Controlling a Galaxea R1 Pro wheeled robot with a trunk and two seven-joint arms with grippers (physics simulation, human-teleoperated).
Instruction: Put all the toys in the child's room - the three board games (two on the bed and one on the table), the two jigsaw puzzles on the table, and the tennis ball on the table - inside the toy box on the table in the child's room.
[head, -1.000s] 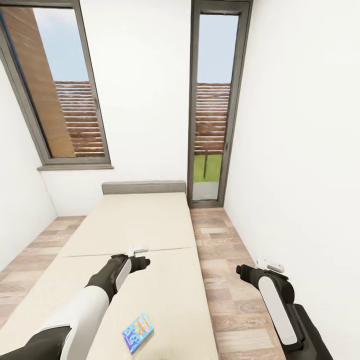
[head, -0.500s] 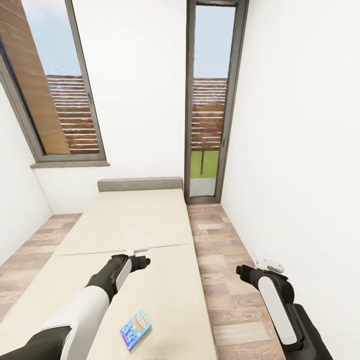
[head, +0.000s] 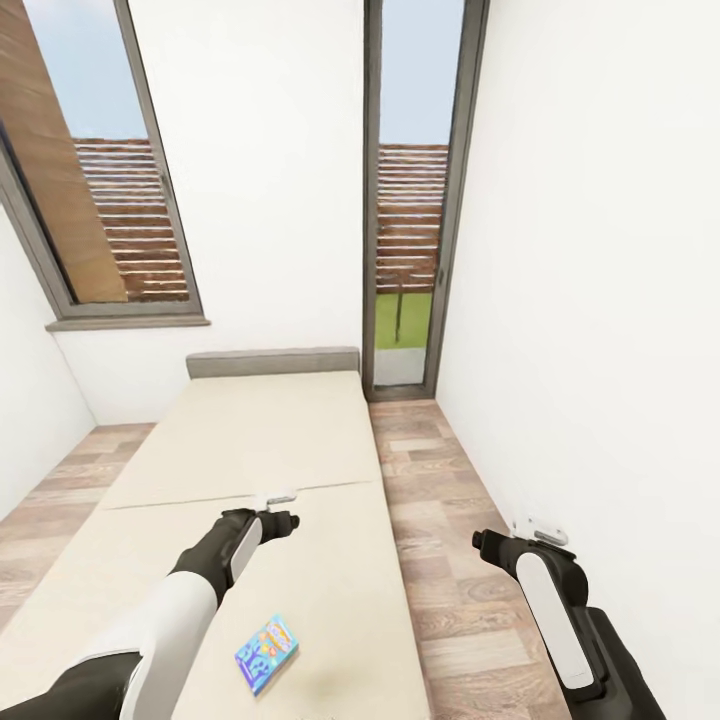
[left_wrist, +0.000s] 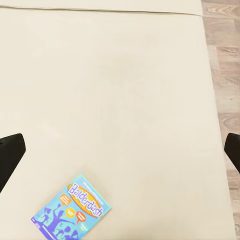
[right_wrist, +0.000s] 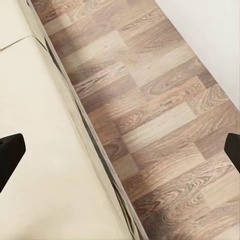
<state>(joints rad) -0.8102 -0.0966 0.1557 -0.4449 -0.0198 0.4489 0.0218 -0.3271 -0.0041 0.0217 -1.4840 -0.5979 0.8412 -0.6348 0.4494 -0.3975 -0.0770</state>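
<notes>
White walls and dark-framed windows enclosed the wood-plank floor beside the bare beige bed. One blue board game (titled "Balderdash") lay flat near the mattress's near end, long axis diagonal. Left gripper hung above it, fingers spread; right gripper hung released over floor.

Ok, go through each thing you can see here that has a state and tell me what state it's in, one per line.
Blue board game: lying flat, face up on the mattress, ungrasped.
Left end effector: open, empty, above the bed.
Right end effector: open, empty, over the floor beside the bed.
Bed: bare mattress, no bedding.
Tall window: looks shut.
</notes>
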